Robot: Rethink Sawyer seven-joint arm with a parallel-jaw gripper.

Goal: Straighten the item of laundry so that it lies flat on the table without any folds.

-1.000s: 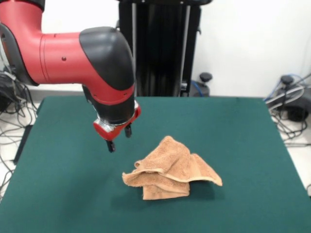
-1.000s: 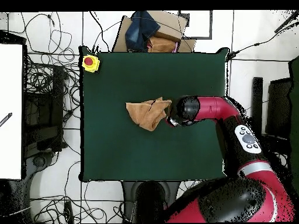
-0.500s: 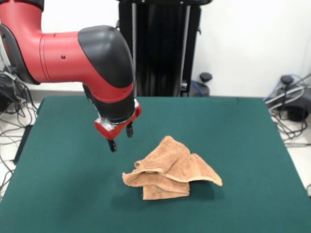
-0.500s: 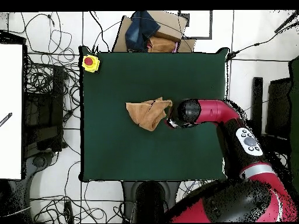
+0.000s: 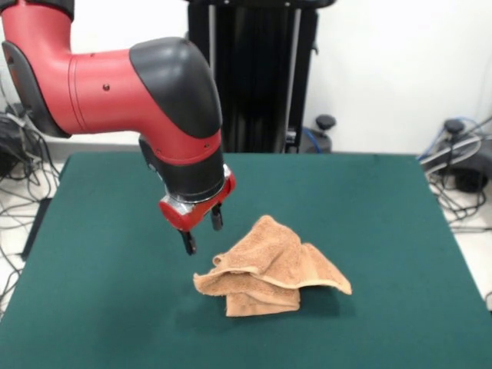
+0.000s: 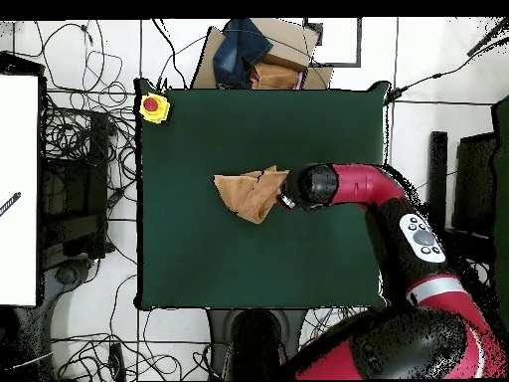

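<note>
- Black-tipped, the pincer (image 5: pixel 201 230) hangs with its two short fingers (image 5: pixel 189 243) spread apart and nothing between them, above the desk and just beside the crumpled towel's edge on the arm's side.
- Peach terry towel (image 5: pixel 269 267) sits bunched near the middle of the green desk (image 5: pixel 384 215), heaped in several layers with one corner pointing out to the far side from the arm and a rolled fold facing the pincer.
- From where I stand, the nearest worry is a grab into the thick of the heap: closing on two or three layers at once would lift the whole bundle and the folds would stay in.
- Coming down too close beside the cloth could also miss it altogether, the tips pinching only felt, or shoving the pile sideways and tightening the creases.
- A low drop might press the fingers hard into the desk top, since the felt gives no clear cue of height.
- Seen from overhead, the towel (image 6: pixel 251 192) lies well inside the desk's edges, so a long pull has room; still, a drag toward the yellow box with the red button (image 6: pixel 153 106) at the corner would be the wrong way to go.
- Loose terry tends to slip, so a shallow pinch on a hem may let go mid-pull.
</note>
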